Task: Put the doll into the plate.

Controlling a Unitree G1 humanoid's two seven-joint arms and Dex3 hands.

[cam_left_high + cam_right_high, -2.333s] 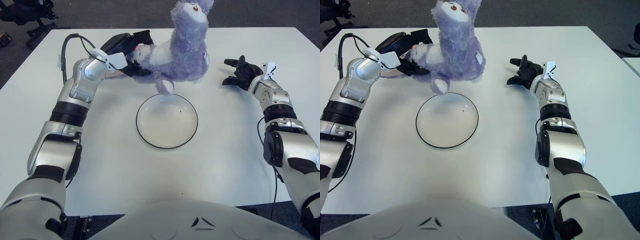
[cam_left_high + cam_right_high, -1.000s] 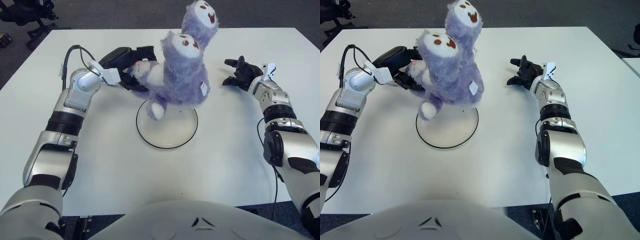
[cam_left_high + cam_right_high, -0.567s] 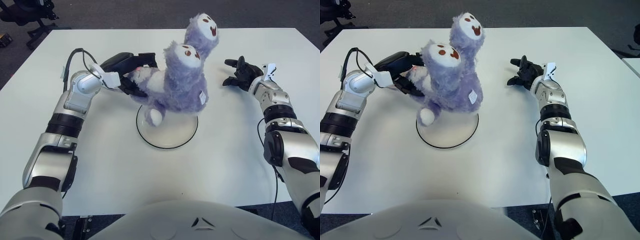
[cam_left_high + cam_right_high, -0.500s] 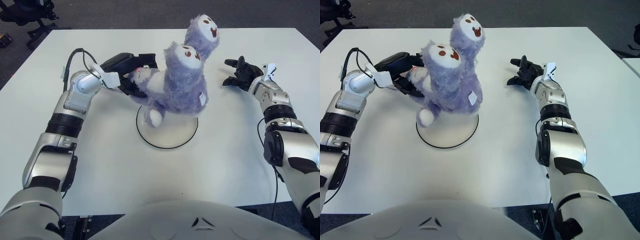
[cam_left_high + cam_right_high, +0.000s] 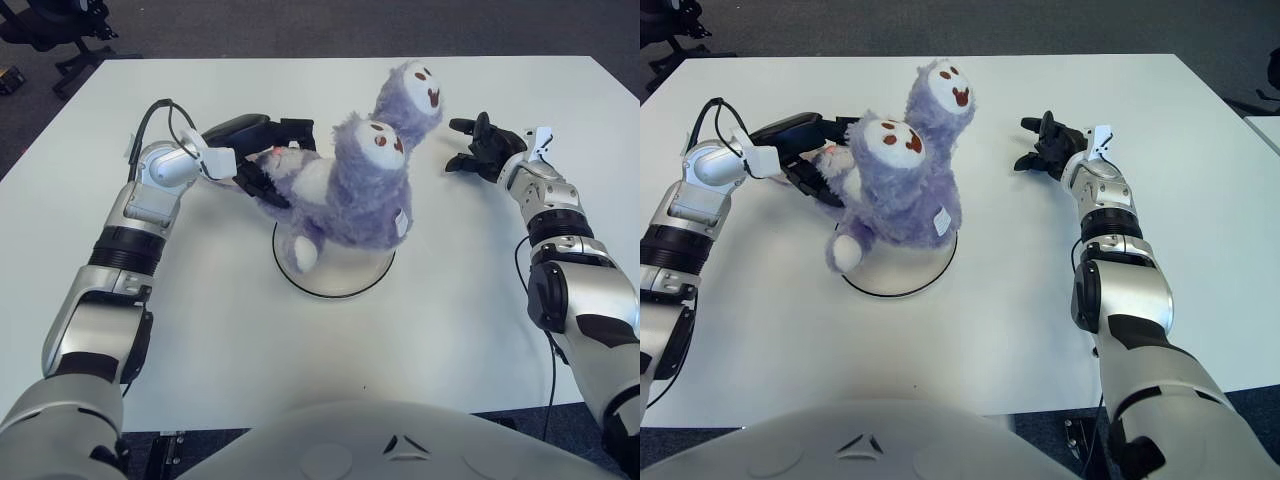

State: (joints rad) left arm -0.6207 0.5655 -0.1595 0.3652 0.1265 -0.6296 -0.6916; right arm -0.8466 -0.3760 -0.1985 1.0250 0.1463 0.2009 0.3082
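Two round foot soles are shown by the purple doll (image 5: 352,195), which is gripped at its left side by the left hand (image 5: 262,152), the black fingers being closed around the plush. To the right of that hand and slightly nearer the robot, the doll's body is set over the white plate (image 5: 345,283), most of which is covered by it. Well to the right of the doll, the right hand (image 5: 481,145) is held with fingers spread and nothing grasped, above the white table (image 5: 300,360).
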